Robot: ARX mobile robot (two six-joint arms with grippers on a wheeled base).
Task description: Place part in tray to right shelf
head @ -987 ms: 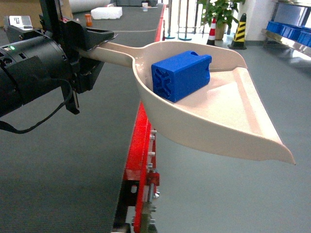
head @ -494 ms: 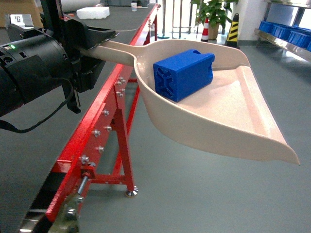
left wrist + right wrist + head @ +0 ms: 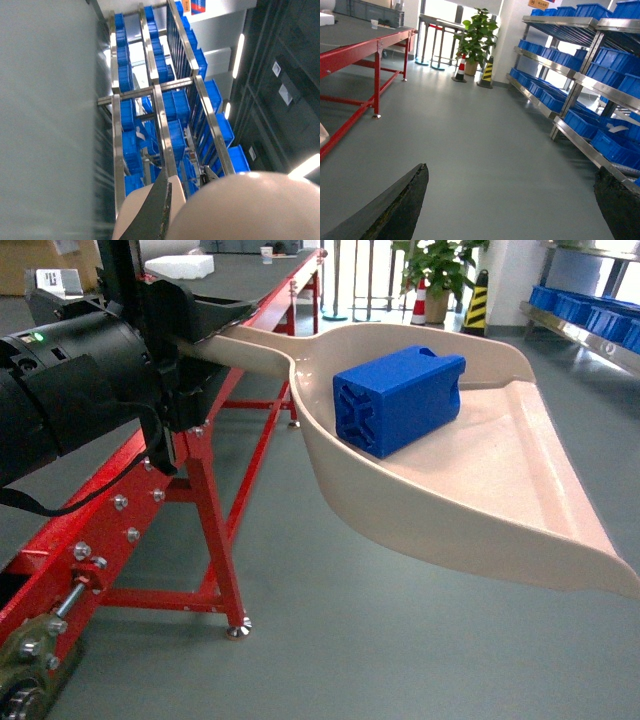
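The left tool (image 3: 205, 335) is clamped on the tray (image 3: 500, 490) handle; the part (image 3: 398, 400) lies in its bowl. Open floor (image 3: 300, 640) lies beyond the tray's lip. The right tool (image 3: 515, 200) gapes, empty.

Long red-framed steel conveyor table (image 3: 215, 455) with dark belt top runs away along the left. On its far end: white foam block (image 3: 180, 266), small white cup (image 3: 266, 254) beyond it. Table legs stand on grey-green smooth floor (image 3: 330, 640). Right of the table, stainless-steel shelving (image 3: 580, 80) carries rows of blue plastic bins (image 3: 615, 145).
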